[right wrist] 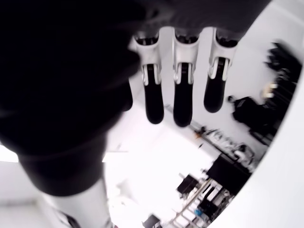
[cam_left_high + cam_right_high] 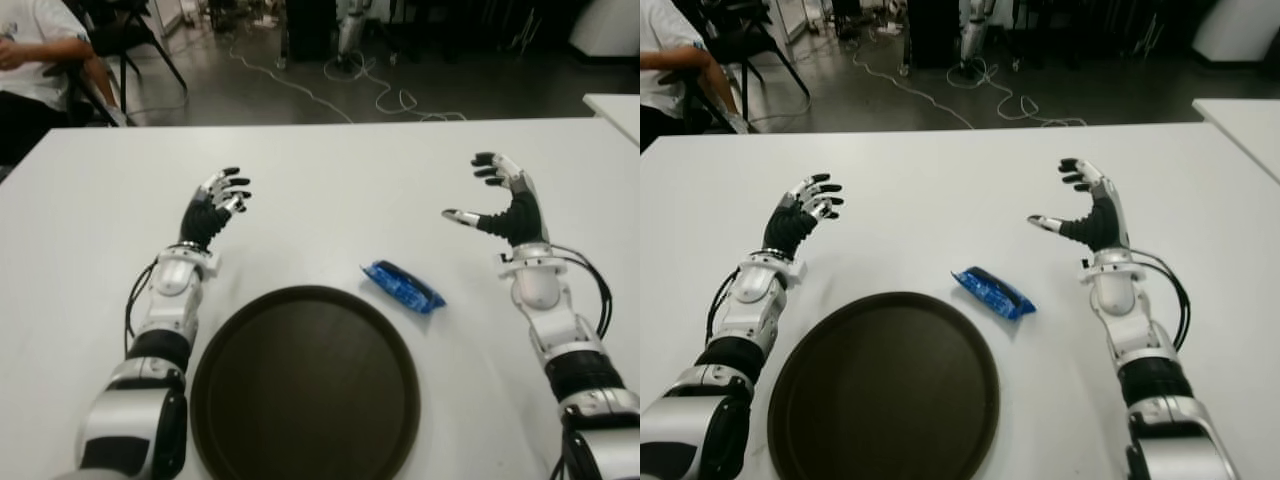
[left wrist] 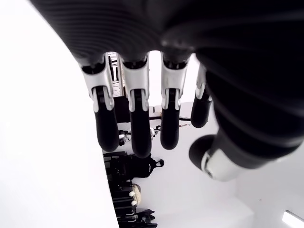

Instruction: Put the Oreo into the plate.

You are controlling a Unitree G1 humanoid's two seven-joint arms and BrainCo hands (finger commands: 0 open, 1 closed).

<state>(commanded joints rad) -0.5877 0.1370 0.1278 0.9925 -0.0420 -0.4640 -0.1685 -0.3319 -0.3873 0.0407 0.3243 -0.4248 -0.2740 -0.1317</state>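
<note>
Nothing done yet, by the look of it: Oreo point(image 2: 402, 286) in its blue wrapper lying on the white worktop point(image 2: 330, 190), just beside the upper right rim of the dark round plate point(image 2: 305, 385) and outside it, held by neither hand. Pick-up, carry and drop into the plate all left to do. Right hand point(image 2: 500, 200) raised beyond and to the right of the Oreo, fingers spread wide and empty; left hand point(image 2: 215, 205) raised beyond the plate's left side, fingers loosely spread, also empty.
</note>
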